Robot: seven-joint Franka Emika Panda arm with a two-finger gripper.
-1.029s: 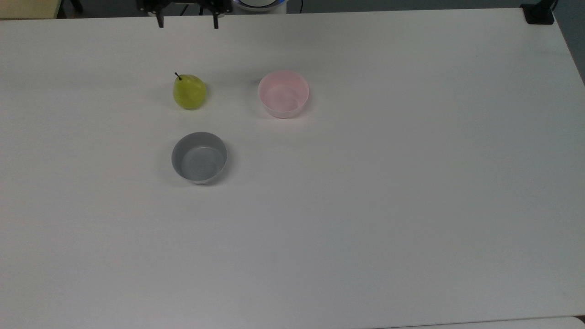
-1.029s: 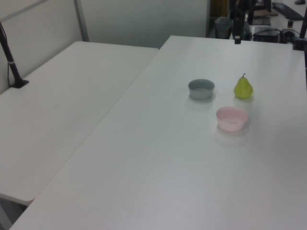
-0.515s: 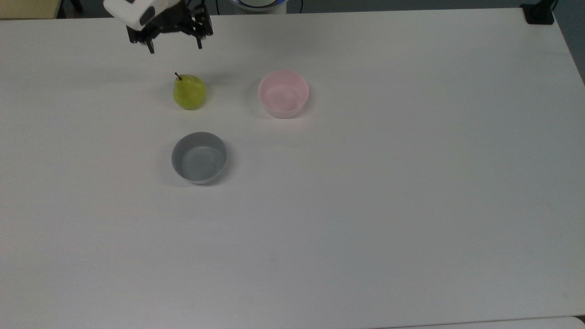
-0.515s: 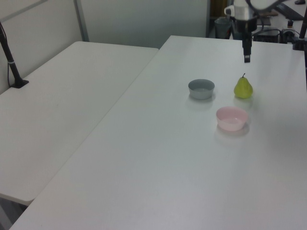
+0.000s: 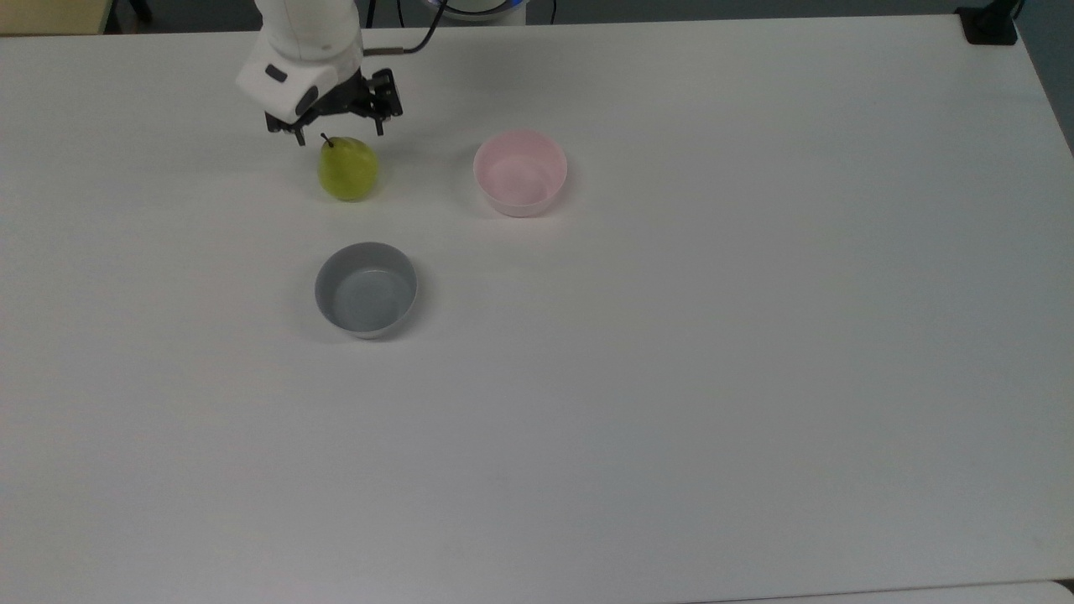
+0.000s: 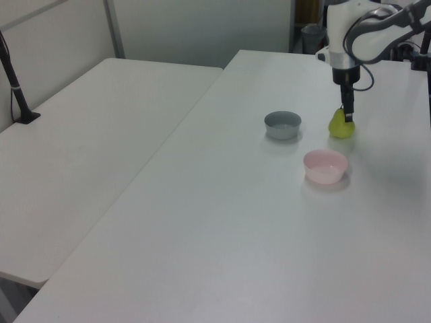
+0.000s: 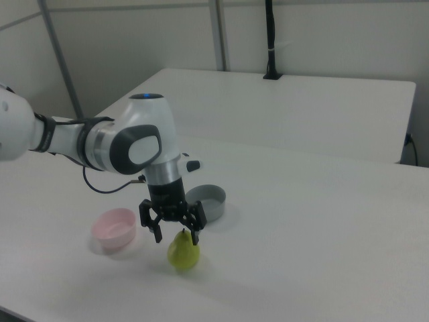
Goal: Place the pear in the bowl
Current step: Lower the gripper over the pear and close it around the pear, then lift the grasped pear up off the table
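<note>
The yellow-green pear [image 5: 348, 170] [image 6: 340, 126] [image 7: 183, 253] stands upright on the white table, dark stem up. My gripper [image 5: 339, 134] [image 6: 348, 114] [image 7: 177, 237] hangs open just above the pear's top, a finger on each side of the stem, nothing held. The pale pink bowl [image 5: 520, 172] [image 6: 325, 166] [image 7: 114, 227] is empty. It sits to the pear's right in the top view and to its left in the right view.
A grey bowl [image 5: 366, 289] [image 6: 282, 124] [image 7: 206, 202] stands empty, below the pear in the top view. A second white table [image 6: 87, 134] adjoins on the left view's left. A black post [image 6: 13, 81] is clamped at its far edge.
The arm has come down from the table's far edge toward the pear; the gripper now hovers right over its stem. Pear and bowls have not moved.
</note>
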